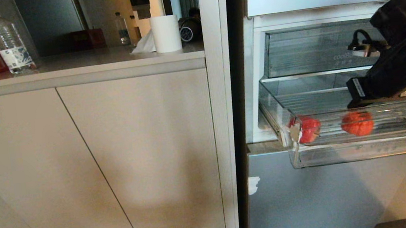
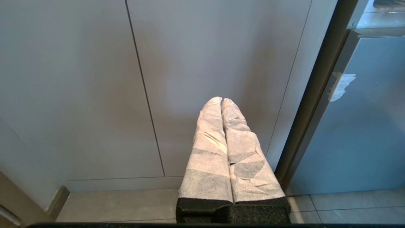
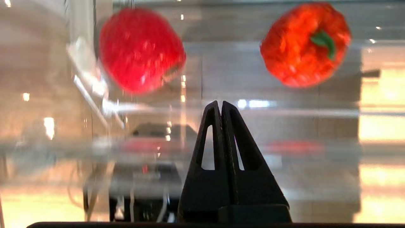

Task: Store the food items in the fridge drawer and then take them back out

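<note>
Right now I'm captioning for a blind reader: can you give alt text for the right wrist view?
Two red food items, a round one and a lobed one with a green stem, lie apart in the clear fridge drawer. The right gripper, black fingers shut and empty, points between them.

Right arm (image 1: 398, 66) comes in from the right edge of the head view, bulky black wrist housing raised, forearm sloping down toward the left. Cable loop sits on the wrist's upper side. Right gripper (image 3: 221, 106): black fingers (image 3: 240, 148) pressed flat together, tips meeting, nothing between them. Gripper points steeply down. Its fingertips are within the head view.

Left arm not in the head view, hanging low. Left gripper (image 2: 221, 101): both fingers (image 2: 210, 152) wrapped in white fabric tape over black foam bases, closed tip to tip, empty, aimed forward and about level.
</note>
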